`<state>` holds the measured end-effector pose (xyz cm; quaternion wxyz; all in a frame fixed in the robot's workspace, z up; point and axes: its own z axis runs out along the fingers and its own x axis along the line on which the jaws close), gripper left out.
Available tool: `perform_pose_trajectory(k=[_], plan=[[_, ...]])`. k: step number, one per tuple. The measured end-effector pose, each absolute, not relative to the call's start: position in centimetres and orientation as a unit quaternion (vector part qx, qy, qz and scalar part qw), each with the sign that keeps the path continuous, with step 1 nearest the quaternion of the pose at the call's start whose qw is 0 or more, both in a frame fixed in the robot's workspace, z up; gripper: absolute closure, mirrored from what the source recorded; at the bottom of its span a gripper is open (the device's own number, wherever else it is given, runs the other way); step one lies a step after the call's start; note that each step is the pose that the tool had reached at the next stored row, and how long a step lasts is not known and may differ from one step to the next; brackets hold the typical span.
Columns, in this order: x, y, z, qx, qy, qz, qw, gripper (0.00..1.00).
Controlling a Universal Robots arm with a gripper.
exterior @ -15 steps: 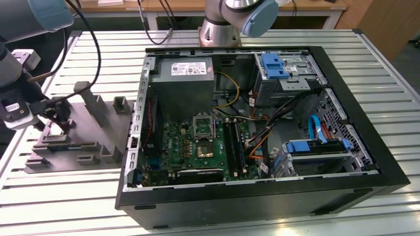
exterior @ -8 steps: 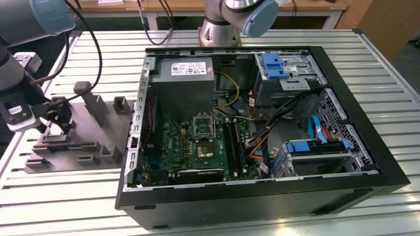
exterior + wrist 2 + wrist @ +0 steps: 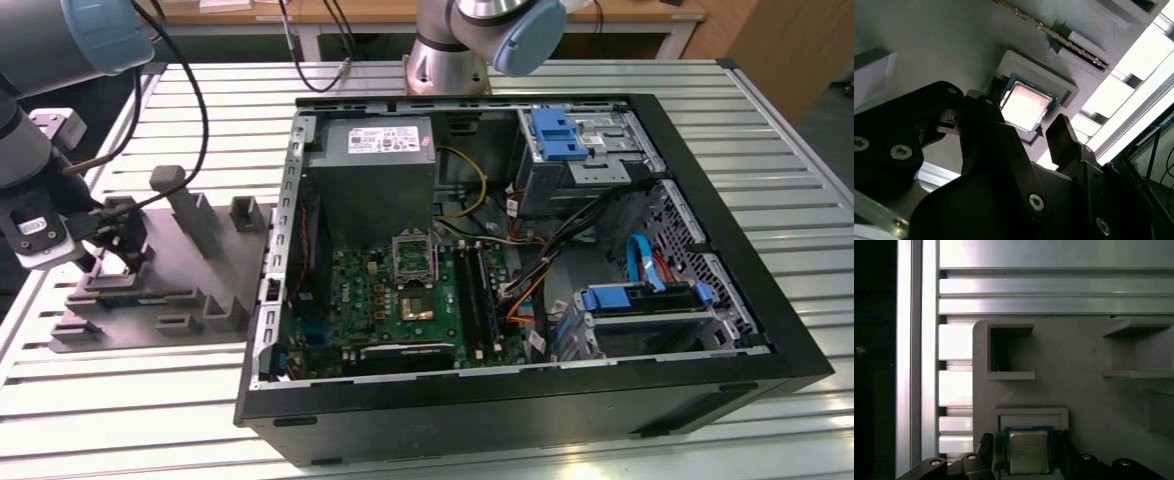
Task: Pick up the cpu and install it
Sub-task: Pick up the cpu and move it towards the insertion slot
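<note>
1. Cpu point(image 3: 1027, 452) lies flat in its recess on the grey tray point(image 3: 1079, 365) — tray on the slatted table point(image 3: 134, 420), beside the open computer case point(image 3: 467, 420).
2. Claw point(image 3: 1024, 110) low over the chip — fingers apart, one on each side.

Grey arm point(image 3: 447, 50), blue joint caps point(image 3: 531, 35), black end effector point(image 3: 1026, 117), silver screws point(image 3: 1035, 201)

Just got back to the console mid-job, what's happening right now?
The arm's end effector is down over the grey tray. Its fingers are open and sit on either side of the cpu, which lies flat in its recess and has not been lifted. The open computer case lies beside the tray, towards the exterior view's right.
</note>
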<state>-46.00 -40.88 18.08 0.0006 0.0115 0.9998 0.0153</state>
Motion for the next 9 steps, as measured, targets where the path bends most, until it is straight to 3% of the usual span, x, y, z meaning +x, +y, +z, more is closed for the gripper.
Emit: perform_pose_trajectory(k=[9], plan=[[-45.94, -40.88, 18.03, 0.011, 1.000, 0.015, 0.000, 0.38]])
